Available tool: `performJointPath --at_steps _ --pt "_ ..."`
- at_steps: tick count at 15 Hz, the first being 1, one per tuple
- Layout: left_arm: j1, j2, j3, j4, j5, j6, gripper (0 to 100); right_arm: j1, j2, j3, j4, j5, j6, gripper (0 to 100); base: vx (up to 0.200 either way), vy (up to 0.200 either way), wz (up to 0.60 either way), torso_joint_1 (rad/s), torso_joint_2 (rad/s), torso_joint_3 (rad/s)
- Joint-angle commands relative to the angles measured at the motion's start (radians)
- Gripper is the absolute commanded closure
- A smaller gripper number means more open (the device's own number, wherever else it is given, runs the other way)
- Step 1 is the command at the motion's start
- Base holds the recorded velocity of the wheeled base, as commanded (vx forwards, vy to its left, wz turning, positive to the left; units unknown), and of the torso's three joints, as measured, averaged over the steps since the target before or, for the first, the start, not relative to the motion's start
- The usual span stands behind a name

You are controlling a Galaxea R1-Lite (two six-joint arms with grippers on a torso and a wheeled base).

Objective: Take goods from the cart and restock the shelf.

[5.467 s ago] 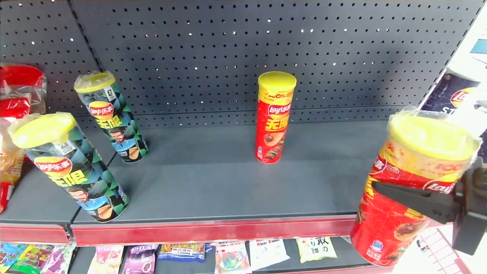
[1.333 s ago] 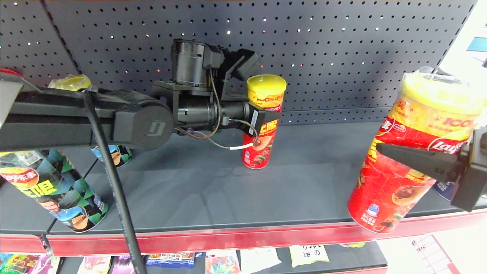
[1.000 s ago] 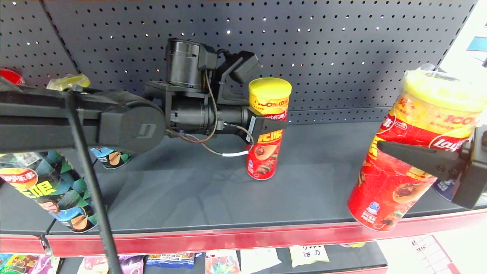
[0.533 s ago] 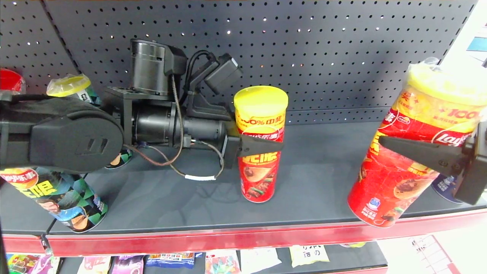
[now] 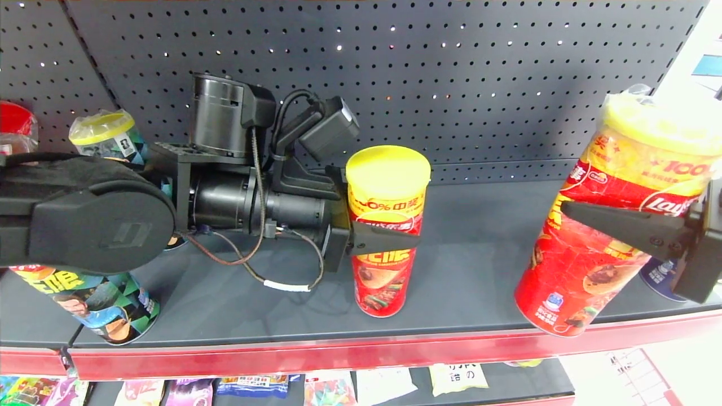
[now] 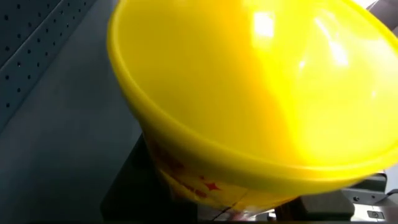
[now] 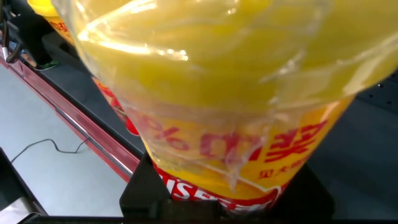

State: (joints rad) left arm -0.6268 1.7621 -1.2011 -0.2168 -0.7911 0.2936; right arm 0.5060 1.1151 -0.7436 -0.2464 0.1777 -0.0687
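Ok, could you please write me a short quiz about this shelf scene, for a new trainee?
1. True or false: the left gripper is shut on the red cylindrical can with the bare yellow lid.
2. What holds the tilted red can with the film-wrapped yellow lid? A) the right gripper B) a person's hand C) nothing
3. Fill in: the dark grey shelf has a ___ front strip.
Key: 1 true; 2 A; 3 red.
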Motion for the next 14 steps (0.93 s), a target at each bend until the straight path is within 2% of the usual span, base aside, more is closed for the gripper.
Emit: performJointPath --at_steps 1,5,10,12,14 --pt "-0.007 0.002 0.001 -0.001 0.000 -0.001 100 0.000 0.002 0.001 -0.001 0.000 0.000 100 0.000 0.000 0.00 0.000 0.00 0.000" --pt "-0.022 0.014 0.008 0.001 0.007 -0.007 100 0.000 0.003 0.001 -0.001 0.000 0.000 100 0.000 0.000 0.00 0.000 0.00 0.000" --pt "-0.022 -0.013 0.067 0.001 0.007 -0.013 100 0.000 0.003 0.004 -0.001 0.000 0.000 100 0.000 0.000 0.00 0.000 0.00 0.000" --pt "-0.033 -0.027 0.067 0.001 0.007 -0.053 100 0.000 0.003 0.003 -0.001 0.000 0.000 100 0.000 0.000 0.00 0.000 0.00 0.000" --pt "-0.034 -0.032 0.067 0.001 0.007 -0.068 100 0.000 0.005 0.003 -0.001 0.000 0.000 100 0.000 0.000 0.00 0.000 0.00 0.000"
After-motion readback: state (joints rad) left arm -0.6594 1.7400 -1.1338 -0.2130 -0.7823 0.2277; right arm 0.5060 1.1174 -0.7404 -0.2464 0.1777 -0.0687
